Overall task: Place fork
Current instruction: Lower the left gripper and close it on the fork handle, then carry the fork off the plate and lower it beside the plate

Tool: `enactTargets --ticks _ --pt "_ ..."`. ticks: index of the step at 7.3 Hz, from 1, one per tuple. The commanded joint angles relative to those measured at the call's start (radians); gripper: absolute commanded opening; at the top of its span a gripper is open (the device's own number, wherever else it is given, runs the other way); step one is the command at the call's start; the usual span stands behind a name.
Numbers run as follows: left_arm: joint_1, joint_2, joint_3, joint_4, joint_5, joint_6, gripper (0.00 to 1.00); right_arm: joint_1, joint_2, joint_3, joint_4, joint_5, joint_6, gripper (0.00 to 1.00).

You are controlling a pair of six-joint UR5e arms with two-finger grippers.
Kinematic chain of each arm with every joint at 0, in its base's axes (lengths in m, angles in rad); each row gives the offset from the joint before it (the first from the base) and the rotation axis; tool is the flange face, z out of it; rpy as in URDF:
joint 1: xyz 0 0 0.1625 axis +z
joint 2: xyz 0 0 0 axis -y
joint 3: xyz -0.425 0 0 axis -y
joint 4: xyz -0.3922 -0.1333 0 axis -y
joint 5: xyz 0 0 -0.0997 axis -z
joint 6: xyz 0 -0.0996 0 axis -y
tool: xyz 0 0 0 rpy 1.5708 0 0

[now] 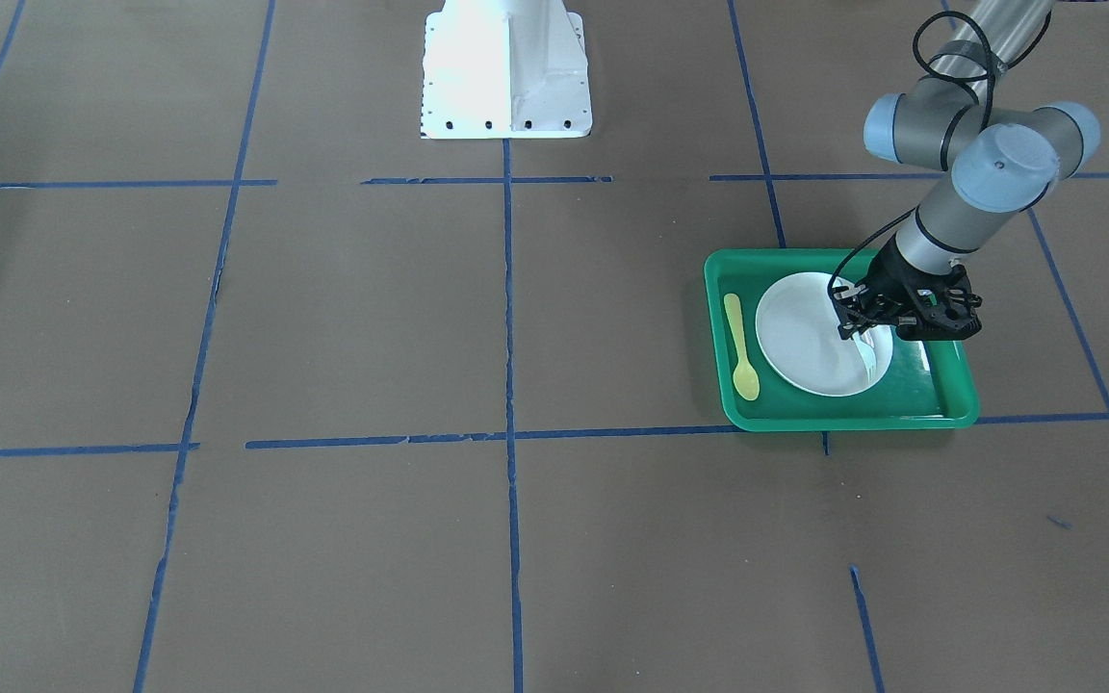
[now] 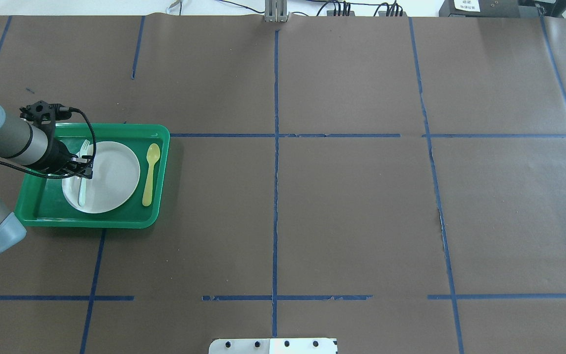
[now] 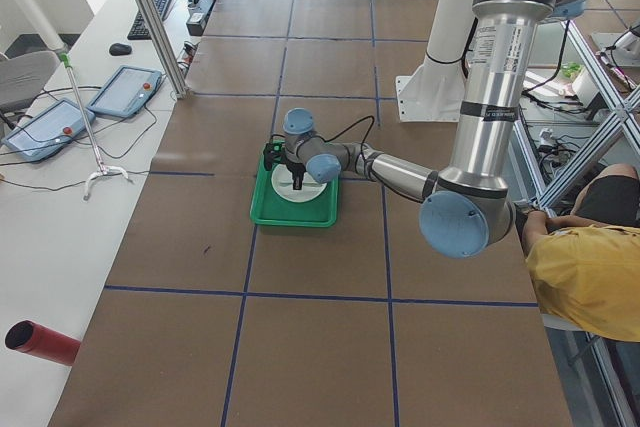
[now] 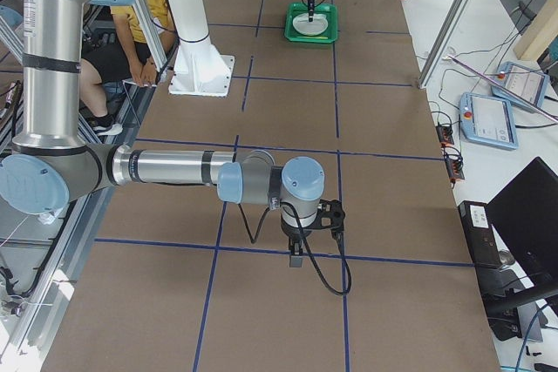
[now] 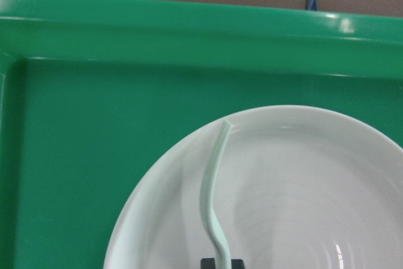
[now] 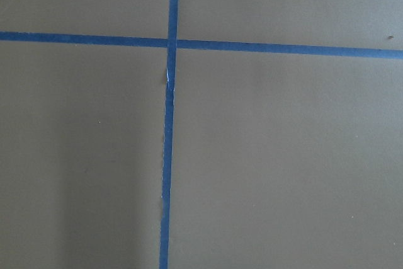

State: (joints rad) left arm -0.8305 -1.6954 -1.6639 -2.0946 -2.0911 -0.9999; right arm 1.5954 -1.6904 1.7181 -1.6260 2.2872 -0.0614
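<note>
Lying near-to-far on the left of the white plate [image 2: 116, 172] in the green tray [image 2: 157, 132], the pale, translucent fork [image 2: 82, 189] points its tines far. The left gripper [image 2: 84, 166] pinches its middle. Whether the right gripper [image 4: 296, 259] is spread or pressed together, I cannot tell.

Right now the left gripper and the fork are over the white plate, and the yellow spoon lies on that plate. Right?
No. The overhead exterior view shows the yellow spoon on the green tray, beside the white plate, not on it. The left gripper and the fork are over the plate.
</note>
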Motion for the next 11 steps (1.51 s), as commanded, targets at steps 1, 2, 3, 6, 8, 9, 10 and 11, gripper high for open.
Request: enactTargets --ticks 1,2,3,6,8,9,10,11 --pt "-0.016 0.071 -0.051 -0.005 -0.004 0.103 0.0 0.0 0.0 0.0 0.0 0.0 0.0 1.0" --pt "-0.03 0.1 -0.048 -0.008 -0.004 0.16 0.0 0.0 0.0 0.0 0.0 0.0 0.0 1.0" --pt "-0.051 0.111 -0.048 -0.008 -0.006 0.202 0.0 0.0 0.0 0.0 0.0 0.0 0.0 1.0" --pt "-0.061 0.105 -0.001 -0.01 0.005 0.244 0.0 0.0 0.0 0.0 0.0 0.0 0.002 1.0" --pt "-0.059 0.076 0.058 -0.013 0.005 0.244 0.0 0.0 0.0 0.0 0.0 0.0 0.0 1.0" --pt "-0.059 0.074 0.058 -0.012 0.003 0.242 0.0 0.0 0.0 0.0 0.0 0.0 0.0 1.0" --pt "-0.061 0.071 0.056 -0.012 -0.001 0.239 0.4 0.0 0.0 0.0 0.0 0.0 0.0 1.0" --pt "-0.061 0.071 0.056 -0.012 -0.003 0.239 0.66 0.0 0.0 0.0 0.0 0.0 0.0 1.0"
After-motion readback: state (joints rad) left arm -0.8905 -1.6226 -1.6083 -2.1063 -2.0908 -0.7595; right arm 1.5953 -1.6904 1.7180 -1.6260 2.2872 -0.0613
